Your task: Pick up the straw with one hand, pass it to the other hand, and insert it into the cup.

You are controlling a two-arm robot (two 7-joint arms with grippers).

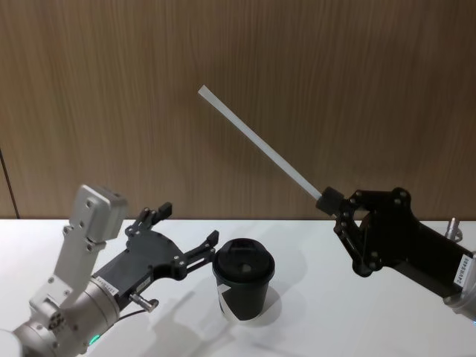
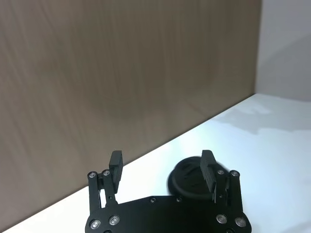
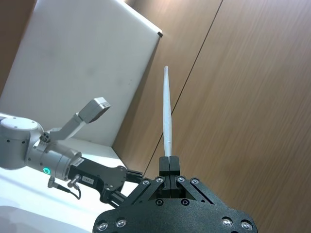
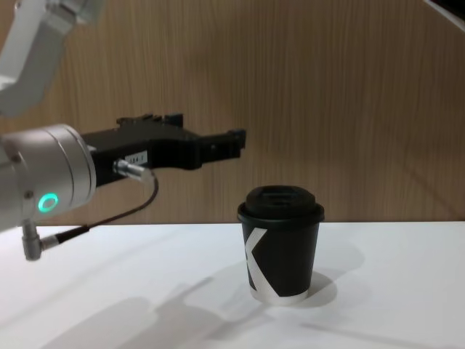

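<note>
While right end effector (image 1: 329, 201) pinches the straw (image 1: 260, 145) aloft by one end, left end effector (image 1: 188, 224) hovers spread beside the cup (image 1: 244, 286). Handover seems next: left must clamp mid-straw.

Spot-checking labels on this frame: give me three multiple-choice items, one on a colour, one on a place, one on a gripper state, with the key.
1. What colour is the lid of the cup?
A) white B) black C) red

2. Where is the straw?
A) lying beside the cup B) in the right gripper, raised in the air C) standing in the cup

3. How are the jaws of the left gripper?
A) open, gripping nothing B) shut on the straw C) shut on the cup

Key:
1 B, the domed lid is black like the cup's body.
2 B, the jaws are closed on the straw's lower end and it slants upward.
3 A, the jaws stand spread apart near the cup.
</note>
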